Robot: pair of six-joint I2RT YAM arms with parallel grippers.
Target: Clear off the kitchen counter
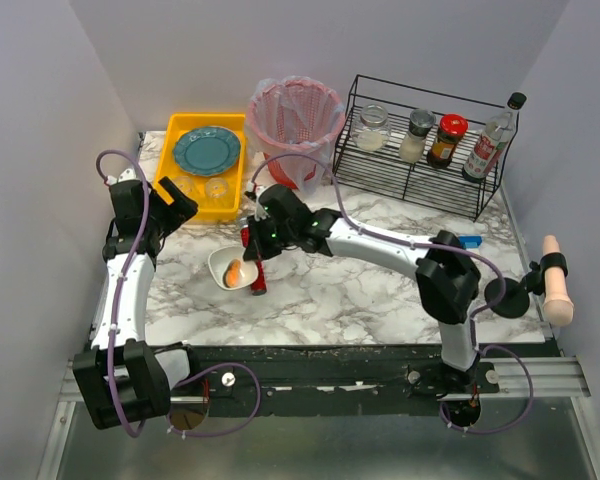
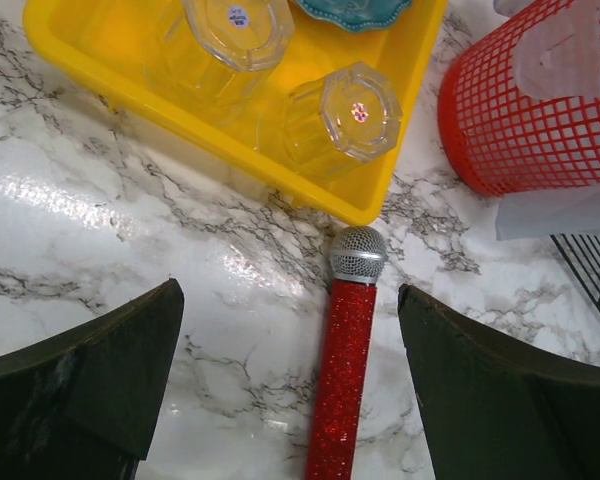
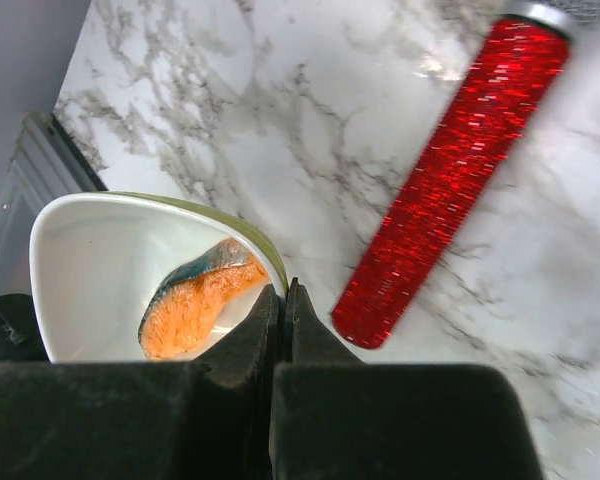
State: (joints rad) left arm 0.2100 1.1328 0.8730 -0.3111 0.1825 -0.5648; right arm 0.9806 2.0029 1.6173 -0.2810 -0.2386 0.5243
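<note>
The kitchen counter is white marble with grey veins. A white bowl holding a piece of salmon sits at its left front. My right gripper is shut on the bowl's right rim; in the right wrist view the gripper pinches the rim of the bowl beside the salmon. A red glitter microphone lies just right of the bowl and shows in both wrist views. My left gripper is open and empty above the microphone's head.
A yellow tray at the back left holds a teal plate and two clear glasses. A red mesh basket stands beside it. A black wire rack with jars and a bottle is at the back right. A small blue item lies near it.
</note>
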